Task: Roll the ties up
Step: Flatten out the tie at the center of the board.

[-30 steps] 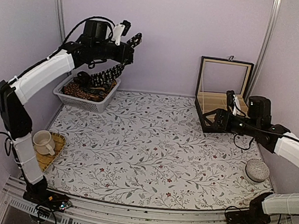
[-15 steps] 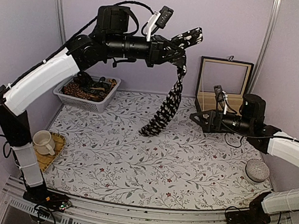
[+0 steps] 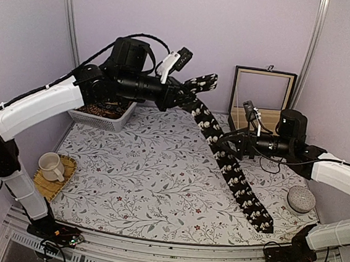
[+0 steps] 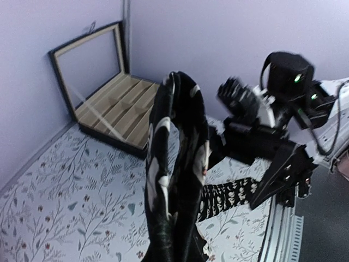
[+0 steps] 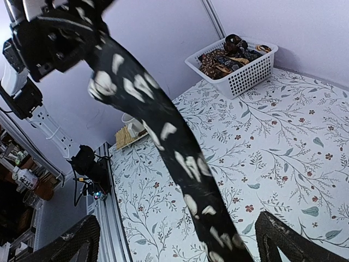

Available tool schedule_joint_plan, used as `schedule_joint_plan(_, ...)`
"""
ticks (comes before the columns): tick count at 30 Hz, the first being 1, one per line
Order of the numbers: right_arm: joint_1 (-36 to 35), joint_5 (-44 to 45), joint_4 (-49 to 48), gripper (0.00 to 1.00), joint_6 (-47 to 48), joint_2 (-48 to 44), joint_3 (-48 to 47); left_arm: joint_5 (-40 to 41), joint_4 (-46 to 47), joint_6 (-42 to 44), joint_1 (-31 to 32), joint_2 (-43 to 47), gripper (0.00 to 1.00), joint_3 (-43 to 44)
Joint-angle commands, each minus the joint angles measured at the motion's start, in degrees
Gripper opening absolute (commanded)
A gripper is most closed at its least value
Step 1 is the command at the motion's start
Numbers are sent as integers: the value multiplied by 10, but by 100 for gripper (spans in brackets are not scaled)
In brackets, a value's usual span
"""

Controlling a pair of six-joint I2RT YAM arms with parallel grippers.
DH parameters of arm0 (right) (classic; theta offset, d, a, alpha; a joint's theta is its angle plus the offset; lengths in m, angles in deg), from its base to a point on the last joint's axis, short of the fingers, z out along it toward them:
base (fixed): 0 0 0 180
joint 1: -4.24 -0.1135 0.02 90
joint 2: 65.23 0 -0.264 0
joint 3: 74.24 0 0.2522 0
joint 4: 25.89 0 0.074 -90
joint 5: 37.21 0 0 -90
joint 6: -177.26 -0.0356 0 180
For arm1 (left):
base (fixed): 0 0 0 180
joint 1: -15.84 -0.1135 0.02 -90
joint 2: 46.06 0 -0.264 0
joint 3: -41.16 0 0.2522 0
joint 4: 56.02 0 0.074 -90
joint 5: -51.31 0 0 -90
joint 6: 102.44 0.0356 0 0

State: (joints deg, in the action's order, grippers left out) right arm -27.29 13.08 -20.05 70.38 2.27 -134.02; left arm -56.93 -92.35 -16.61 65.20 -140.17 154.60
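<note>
A black tie (image 3: 233, 174) with pale flower specks runs slantwise from high at the centre back down to the table's front right. My left gripper (image 3: 187, 96) is shut on its upper end, and a short tail sticks out beyond the grip. In the left wrist view the tie (image 4: 177, 158) drapes over the gripper (image 4: 175, 240) and hides its fingers. My right gripper (image 3: 224, 143) stands open at the tie's middle. In the right wrist view the tie (image 5: 185, 164) passes between the spread fingers (image 5: 73, 243) without touching them. More ties (image 3: 99, 108) lie in a white basket (image 3: 95, 119).
An open wooden box (image 3: 261, 108) with a glass lid stands at the back right, also in the left wrist view (image 4: 112, 106). A mug (image 3: 51, 165) sits on a woven coaster at the front left. A grey round object (image 3: 300, 199) lies at the right edge. The basket (image 5: 245, 76) shows far off.
My left arm has carried the tie from above the basket to the centre. The tie's free end has swung out to the front right. My right gripper has moved left to the tie.
</note>
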Motion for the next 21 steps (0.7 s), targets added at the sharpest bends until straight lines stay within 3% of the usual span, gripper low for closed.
schedule_joint_plan(1,-8,18,50,100,18,51,-33,126,27,-31,-48,69,0,-161)
schedule_joint_plan(5,-12,32,78,100,19,91,-54,138,58,-49,-82,100,0,-274)
schedule_joint_plan(8,-16,46,89,100,22,99,-59,137,62,-52,-99,108,0,-311)
schedule_joint_plan(21,-16,98,124,100,27,121,-67,133,61,-41,-131,113,0,-339)
